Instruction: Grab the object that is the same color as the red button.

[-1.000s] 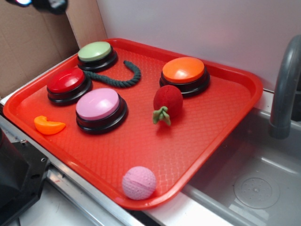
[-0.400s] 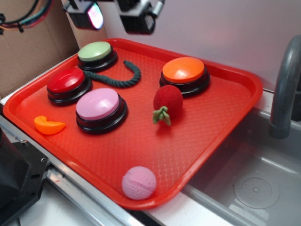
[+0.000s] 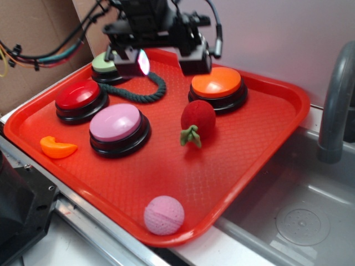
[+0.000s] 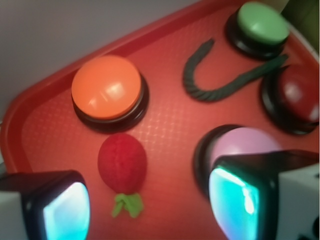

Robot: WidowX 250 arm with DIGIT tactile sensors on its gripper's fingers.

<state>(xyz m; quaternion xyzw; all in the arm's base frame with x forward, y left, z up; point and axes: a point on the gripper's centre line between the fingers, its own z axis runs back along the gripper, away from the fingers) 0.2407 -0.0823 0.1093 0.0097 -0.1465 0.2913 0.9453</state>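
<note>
In the exterior view, the red plush ball [image 3: 198, 118] is sitting near the middle of the red tray [image 3: 266, 144], just in front of the orange button [image 3: 217, 83] and right of the pink button [image 3: 116, 123]. It is looking fuzzy and round, a deep red close to the cap of the red button [image 3: 78, 95], which is standing on its black base near the tray's left edge. A small green leafy stem [image 3: 190, 136] is sticking out of the ball's lower left side and lying on the tray, so the ball's long axis is running from upper right down to lower left, stem end toward the camera. The claw [image 3: 163, 60] is hanging above the back of the tray, over the dark green rope [image 3: 145, 91] and partly hiding the green button [image 3: 102, 64]; its fingers are standing wide apart with nothing between them. An orange wedge [image 3: 57, 147] is lying by the front left rim and a pink ball [image 3: 164, 215] is resting at the near rim. In the wrist view, the plush ball [image 4: 122, 163] is showing between the two spread fingers [image 4: 60, 207], below the orange button [image 4: 106, 93], with its stem [image 4: 126, 205] pointing toward the bottom edge. The red button [image 4: 296, 95] is sitting at the right, blurred.
</note>
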